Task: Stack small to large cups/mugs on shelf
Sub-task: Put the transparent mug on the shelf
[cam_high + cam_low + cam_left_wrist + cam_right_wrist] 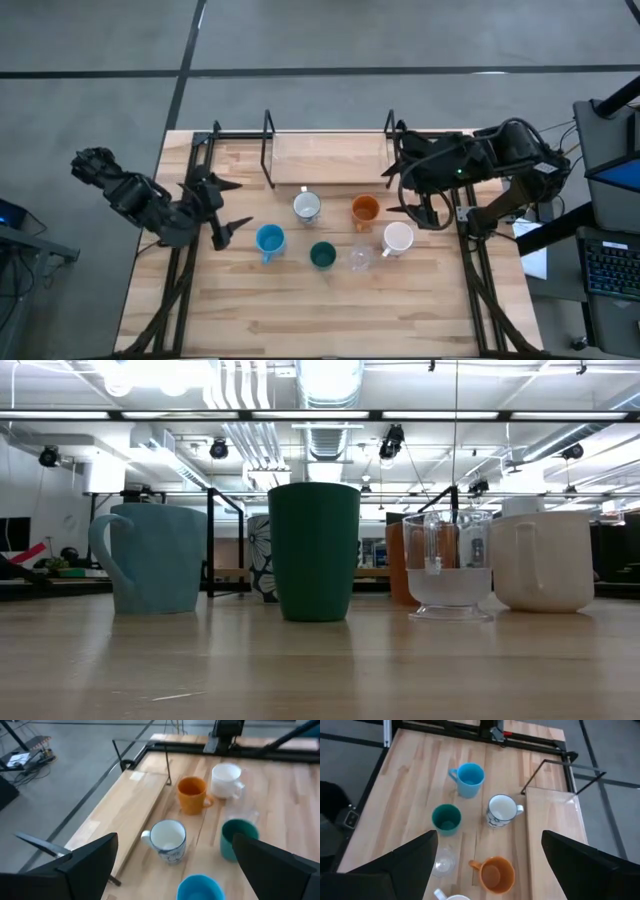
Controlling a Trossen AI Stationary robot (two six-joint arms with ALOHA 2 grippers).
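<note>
Six cups stand upright on their bases on the wooden table. They are a whitish mug with a handle [307,207], an orange mug [365,210], a white mug [397,238], a light blue mug [269,240], a dark teal cup [322,255] and a clear glass [359,258]. The light-wood shelf [328,160] in its black wire frame lies behind them at the far edge, with nothing on it. My left gripper [243,203] is open and empty, left of the blue and whitish mugs. My right gripper [388,190] is open and empty, just right of the orange mug.
Black frame rails [182,270] run along the table's left and right sides. The shelf's upright wire loops [268,150] stand at its ends. Bare tabletop [320,310] lies in front of the cups toward the near edge.
</note>
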